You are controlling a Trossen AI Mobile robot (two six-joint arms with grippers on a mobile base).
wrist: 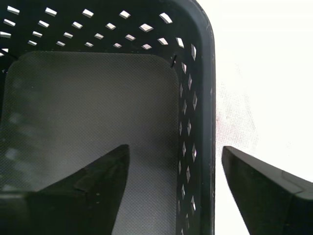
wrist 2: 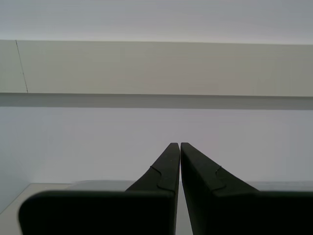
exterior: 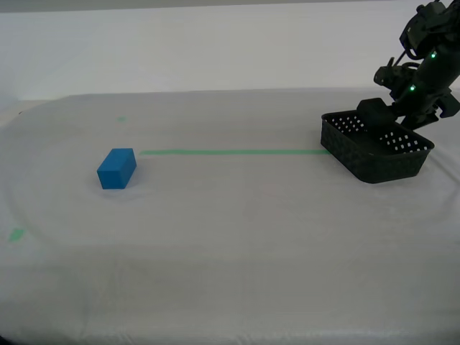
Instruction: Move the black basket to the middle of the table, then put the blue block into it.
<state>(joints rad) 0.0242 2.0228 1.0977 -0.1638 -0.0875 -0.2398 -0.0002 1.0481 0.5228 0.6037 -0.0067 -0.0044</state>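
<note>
The shallow black plastic basket [exterior: 376, 151] with little diamond-shaped holes in its walls sits on the wide table covered in soft white-grey cloth [exterior: 230, 244], far over at the exterior view's right. Its floor has a fine bumpy pattern and its corners are round. My first gripper [wrist: 173, 161] is at the basket with its two black fingers spread apart, one inside the basket and one outside, and a holey wall [wrist: 195, 122] stands between them. I cannot tell if they touch the wall. A thin green tape line [exterior: 230, 152] runs along the cloth from the basket toward the small bright-blue block [exterior: 116, 168]. The block has smooth flat faces and lies well apart from the basket, at the exterior view's left. My second gripper [wrist 2: 180, 152] has its smooth black fingers pressed together on nothing and faces a plain pale wall [wrist 2: 156, 68].
</note>
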